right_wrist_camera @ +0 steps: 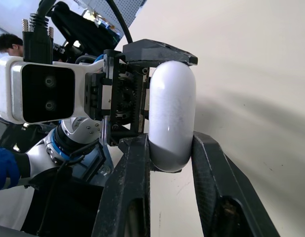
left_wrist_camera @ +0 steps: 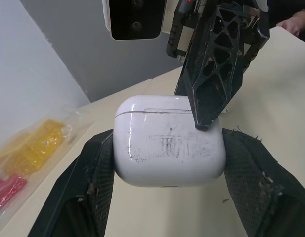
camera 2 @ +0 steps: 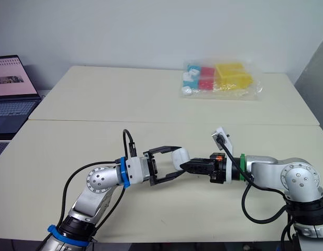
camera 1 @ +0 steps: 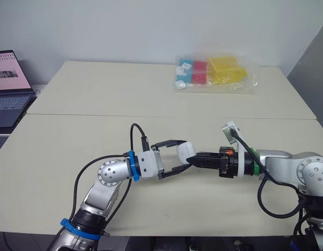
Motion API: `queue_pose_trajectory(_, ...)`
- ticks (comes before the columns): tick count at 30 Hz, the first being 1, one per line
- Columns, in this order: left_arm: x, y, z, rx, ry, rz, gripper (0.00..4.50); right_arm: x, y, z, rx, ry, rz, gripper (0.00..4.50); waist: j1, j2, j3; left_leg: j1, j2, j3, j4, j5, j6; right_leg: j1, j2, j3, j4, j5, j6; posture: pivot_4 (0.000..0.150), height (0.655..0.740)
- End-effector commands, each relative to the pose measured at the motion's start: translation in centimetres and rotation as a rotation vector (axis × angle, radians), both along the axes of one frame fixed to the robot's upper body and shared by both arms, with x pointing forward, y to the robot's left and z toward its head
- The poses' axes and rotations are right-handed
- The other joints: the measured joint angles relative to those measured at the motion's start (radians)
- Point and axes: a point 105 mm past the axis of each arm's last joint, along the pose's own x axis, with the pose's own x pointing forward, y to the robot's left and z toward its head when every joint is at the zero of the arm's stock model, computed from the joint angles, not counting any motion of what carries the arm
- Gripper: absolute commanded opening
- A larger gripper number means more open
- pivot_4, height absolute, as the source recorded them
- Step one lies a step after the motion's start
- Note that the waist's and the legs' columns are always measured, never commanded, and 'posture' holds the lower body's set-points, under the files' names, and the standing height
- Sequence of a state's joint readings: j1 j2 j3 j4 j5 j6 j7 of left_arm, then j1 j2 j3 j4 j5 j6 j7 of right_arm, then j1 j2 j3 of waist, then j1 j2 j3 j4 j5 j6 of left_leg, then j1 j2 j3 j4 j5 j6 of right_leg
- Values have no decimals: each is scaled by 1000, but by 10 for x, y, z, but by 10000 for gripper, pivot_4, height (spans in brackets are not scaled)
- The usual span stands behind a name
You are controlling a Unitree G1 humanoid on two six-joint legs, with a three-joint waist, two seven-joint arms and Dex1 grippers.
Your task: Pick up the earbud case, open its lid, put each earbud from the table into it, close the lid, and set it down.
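Observation:
The white earbud case (camera 1: 183,150), lid closed, is held just above the table (camera 1: 98,120) near its front middle. My left gripper (camera 1: 187,154) is shut on it, one black finger (left_wrist_camera: 95,182) on each side. My right gripper (camera 1: 192,160) comes in from the right and pinches the same case front to back; one finger (left_wrist_camera: 211,69) presses the scuffed front face just below the lid seam. In the right wrist view the case (right_wrist_camera: 172,113) sits between both right fingers (right_wrist_camera: 132,187), with the left gripper (right_wrist_camera: 127,94) behind it.
A clear bag of coloured blocks (camera 1: 213,73) lies at the back right of the table. An open laptop (camera 1: 7,89) stands off the left edge. A person's hand (left_wrist_camera: 293,22) rests at a table edge beyond the grippers.

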State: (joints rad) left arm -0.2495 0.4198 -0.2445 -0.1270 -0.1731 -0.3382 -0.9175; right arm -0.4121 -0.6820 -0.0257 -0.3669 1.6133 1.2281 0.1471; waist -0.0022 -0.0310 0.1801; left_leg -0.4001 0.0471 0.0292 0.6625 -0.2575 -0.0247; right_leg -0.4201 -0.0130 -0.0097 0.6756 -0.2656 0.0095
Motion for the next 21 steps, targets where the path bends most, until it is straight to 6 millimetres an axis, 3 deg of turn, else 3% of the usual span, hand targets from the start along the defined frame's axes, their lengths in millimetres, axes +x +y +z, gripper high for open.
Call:
queue_pose_trajectory(1,-6,-5,13,-52,-51,-36,27830,-7,7,10,35,-14,57,7454,0,0,0,0,0,0,0,0,0,0,0,0,0,0,0,1500,7378)
queue_pose_trajectory(2,-3,-4,17,-77,-50,-19,27830,-7,7,10,32,-14,60,7454,0,0,0,0,0,0,0,0,0,0,0,0,0,0,0,1500,7378)
queue_pose_trajectory(7,-1,-4,17,-49,-42,-26,44159,-6,6,10,19,-16,64,7454,0,0,0,0,0,0,0,0,0,0,0,-1,0,0,0,1500,7378)
queue_pose_trajectory(11,0,-3,12,15,-46,-31,45000,-4,5,9,-1,-20,65,7454,0,0,0,0,0,0,0,0,0,0,0,0,0,0,0,1500,7378)
queue_pose_trajectory(15,3,13,5,84,46,-6,45000,2,-2,10,-56,-59,60,7454,0,0,0,0,0,0,0,0,0,0,0,0,0,0,0,1500,7378)
queue_pose_trajectory(17,6,25,-9,150,237,21,45000,10,-10,14,-129,-122,55,7454,-1,0,0,0,0,0,0,0,0,0,0,0,0,0,0,1500,7378)
queue_pose_trajectory(19,7,34,-16,149,603,59,45000,20,-18,25,-183,-174,55,7454,-6,0,1,0,0,0,0,0,0,-1,1,0,0,0,0,1500,7378)
queue_pose_trajectory(21,0,30,-12,199,739,32,45000,23,-23,28,-286,-256,98,7454,-9,1,1,1,1,-1,0,0,0,-1,1,-1,1,0,0,1500,7378)
